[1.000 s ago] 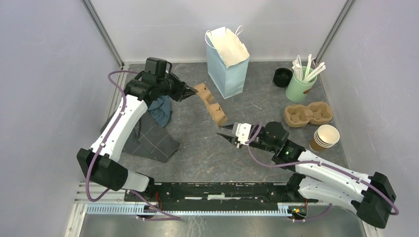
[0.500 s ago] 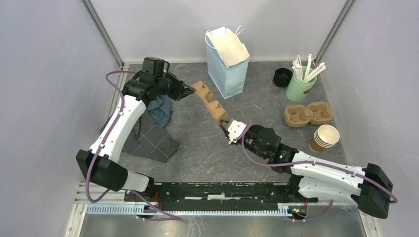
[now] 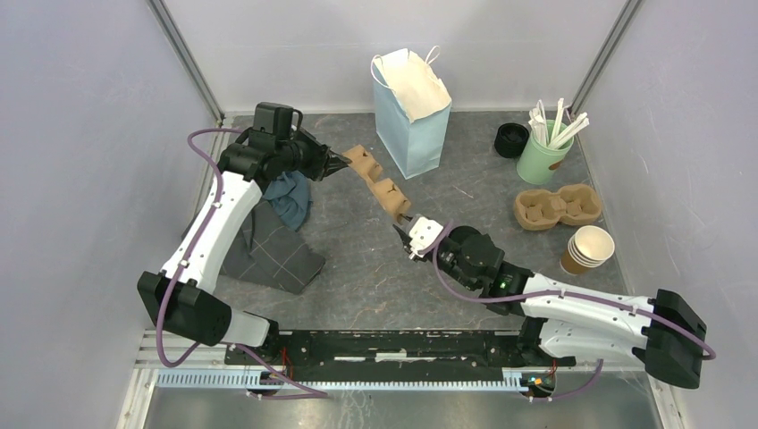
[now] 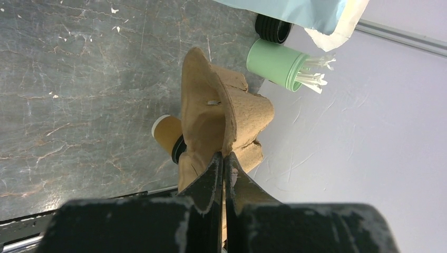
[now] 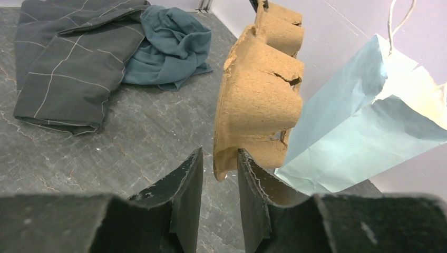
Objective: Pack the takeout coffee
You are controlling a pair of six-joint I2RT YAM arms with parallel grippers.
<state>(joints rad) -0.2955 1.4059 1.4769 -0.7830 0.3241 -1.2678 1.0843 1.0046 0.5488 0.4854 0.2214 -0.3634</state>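
Observation:
My left gripper point(image 3: 338, 164) is shut on one end of a brown pulp cup carrier point(image 3: 380, 188) and holds it edge-up above the table; it also shows in the left wrist view point(image 4: 223, 158). My right gripper point(image 3: 402, 231) is open, and its jaws straddle the carrier's other rim point(image 5: 258, 95) without pinching it. In the left wrist view, a small brown cup point(image 4: 167, 132) with a black band at one end shows beside the carrier, partly hidden; it looks like the lidded coffee. I do not see it in the top view.
A light blue paper bag point(image 3: 409, 112) stands open at the back. At the right are a black lid stack point(image 3: 511, 138), a green cup of stirrers point(image 3: 543, 152), a second carrier point(image 3: 556, 207) and stacked lidless cups point(image 3: 588, 248). Cloths point(image 3: 268, 241) lie on the left.
My right gripper has moved a little and turned at the carrier's near end, so its jaws are now around the rim. My left gripper has stayed almost still with the carrier.

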